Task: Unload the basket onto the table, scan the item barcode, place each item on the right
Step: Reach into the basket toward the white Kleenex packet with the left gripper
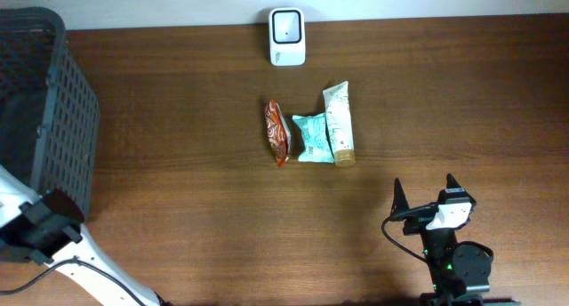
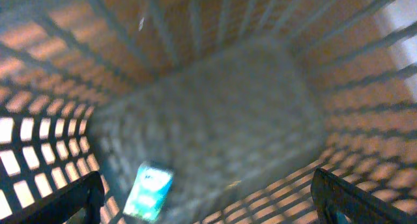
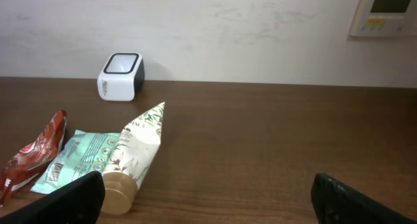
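Right gripper (image 3: 208, 208): fingers spread wide, nothing held, low at near table (image 1: 178, 164) edge.
Left gripper (image 2: 208, 208): fingers spread wide, nothing held, over basket (image 2: 228, 100); small blue packet (image 2: 148, 193) inside.
Things to scan, mid table, well apart from right gripper: red packet (image 1: 277, 132), green packet (image 1: 310, 137), tube (image 1: 338, 122). Scanner (image 1: 287, 36) beyond, by wall.
Risks: green packet touches tube, so grab may lift both. Smooth tube may slip. Barcode may face away from scanner.
Writing on tube and packets: too small to read.

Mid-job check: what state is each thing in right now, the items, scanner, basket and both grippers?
left gripper: open, empty, over the basket.
right gripper: open, empty, clear of the items.
basket: upright, one packet lying inside.
scanner: upright, nothing in front of it.
tube: lying flat, capped.
teal packet: lying flat, against the tube.
red packet: lying on the table, unheld.
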Controlling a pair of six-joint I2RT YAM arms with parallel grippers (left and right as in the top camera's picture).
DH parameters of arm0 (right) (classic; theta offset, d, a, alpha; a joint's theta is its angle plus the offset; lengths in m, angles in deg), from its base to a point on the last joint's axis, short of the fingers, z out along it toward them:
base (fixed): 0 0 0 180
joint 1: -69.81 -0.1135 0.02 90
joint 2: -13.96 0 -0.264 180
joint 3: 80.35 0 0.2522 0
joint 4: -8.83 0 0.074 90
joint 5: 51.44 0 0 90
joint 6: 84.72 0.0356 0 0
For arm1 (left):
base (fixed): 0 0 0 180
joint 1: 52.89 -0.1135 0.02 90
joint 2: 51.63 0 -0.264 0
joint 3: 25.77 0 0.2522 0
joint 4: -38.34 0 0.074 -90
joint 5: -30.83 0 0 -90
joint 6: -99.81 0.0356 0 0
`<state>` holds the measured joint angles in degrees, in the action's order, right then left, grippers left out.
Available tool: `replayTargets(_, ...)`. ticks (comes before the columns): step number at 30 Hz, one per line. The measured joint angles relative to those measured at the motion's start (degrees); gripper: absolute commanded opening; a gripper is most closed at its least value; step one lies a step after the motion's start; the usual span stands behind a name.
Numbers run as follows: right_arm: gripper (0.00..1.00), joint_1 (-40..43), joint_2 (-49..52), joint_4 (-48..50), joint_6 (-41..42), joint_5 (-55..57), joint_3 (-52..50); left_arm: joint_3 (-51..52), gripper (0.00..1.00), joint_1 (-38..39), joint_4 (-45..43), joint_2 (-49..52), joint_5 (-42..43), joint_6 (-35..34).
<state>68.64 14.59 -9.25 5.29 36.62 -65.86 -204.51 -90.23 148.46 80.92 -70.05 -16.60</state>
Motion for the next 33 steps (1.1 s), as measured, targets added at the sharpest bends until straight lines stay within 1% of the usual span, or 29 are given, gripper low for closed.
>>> replayTargets(4,0.99,0.0,0.0,0.0,0.0,-0.02,0.0,14.99,0.99,-0.13,-0.09,-0.42,0.24,0.9)
replayTargets(6,0.99,0.0,0.0,0.0,0.0,0.0,0.0,24.35,0.99,-0.13,0.09,-0.55,0.44,0.87)
replayTargets(11,0.99,0.0,0.0,0.0,0.0,0.0,0.0,36.28,0.99,-0.13,-0.42,-0.57,-0.98,-1.64)
replayTargets(15,0.99,0.0,0.0,0.0,0.0,0.0,0.0,41.2,0.99,-0.26,-3.06,-0.57,-6.16,-3.72)
replayTargets(20,0.99,0.0,0.0,0.0,0.02,0.0,0.0,46.86,1.0,-1.11,-6.16,-0.63,-8.61,-4.74)
replayTargets(24,0.99,0.0,0.0,-0.02,0.0,0.0,0.0,53.33,0.93,-1.31,-10.73,-0.85,-9.11,-4.9)
replayTargets(26,0.99,0.0,0.0,0.0,0.0,0.0,0.0,56.41,0.84,-1.29,-12.46,-0.87,-9.22,-4.87)
replayTargets(29,0.99,0.0,0.0,-0.02,0.0,0.0,0.0,59.91,0.61,-1.25,-15.52,-2.89,-9.38,-4.83)
replayTargets(31,0.99,0.0,0.0,0.0,0.07,-0.02,0.0,62.03,0.52,-1.2,-17.38,-3.78,-9.53,-4.68)
replayTargets(32,0.99,0.0,0.0,0.0,0.02,0.0,0.0,62.82,0.39,-1.18,-17.84,-4.0,-9.81,-4.48)
replayTargets(33,0.99,0.0,0.0,0.0,0.02,-0.02,0.0,63.3,0.18,-1.14,-18.01,-4.11,-9.9,-4.44)
